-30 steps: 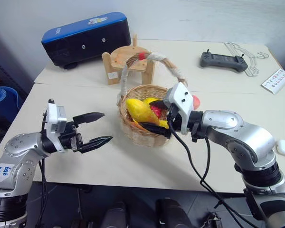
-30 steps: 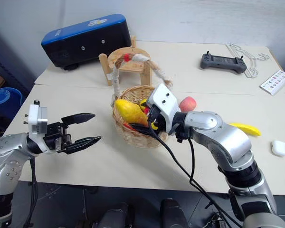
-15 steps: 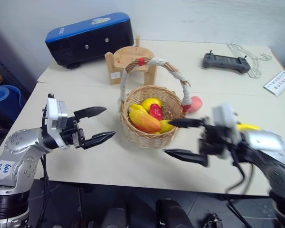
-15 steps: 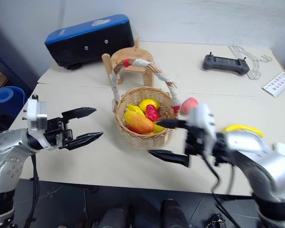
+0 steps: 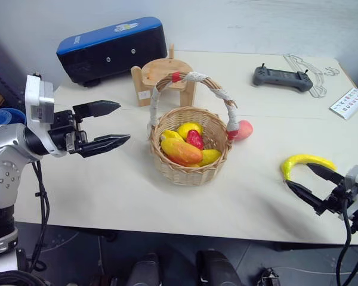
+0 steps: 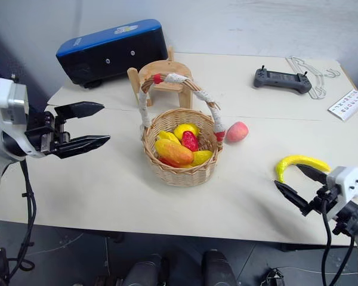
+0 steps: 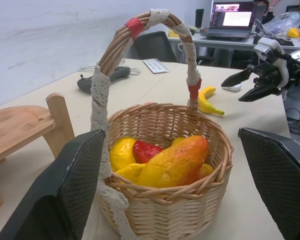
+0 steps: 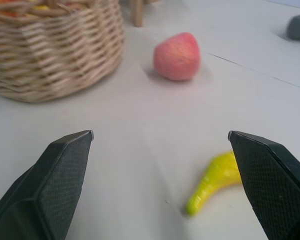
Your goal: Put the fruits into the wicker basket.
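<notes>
While banana point(image 5: 303, 162) lies out, basket point(image 5: 190, 156) part-filled

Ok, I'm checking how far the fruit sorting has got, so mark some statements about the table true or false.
1. The banana lies inside the wicker basket. False: it lies on the table, beside the right gripper.
2. The peach sits on the table outside the basket. True.
3. The right gripper is shut on a fruit. False: it is open and holds nothing.
4. The mango is in the basket. True.
5. The left gripper is open. True.
</notes>
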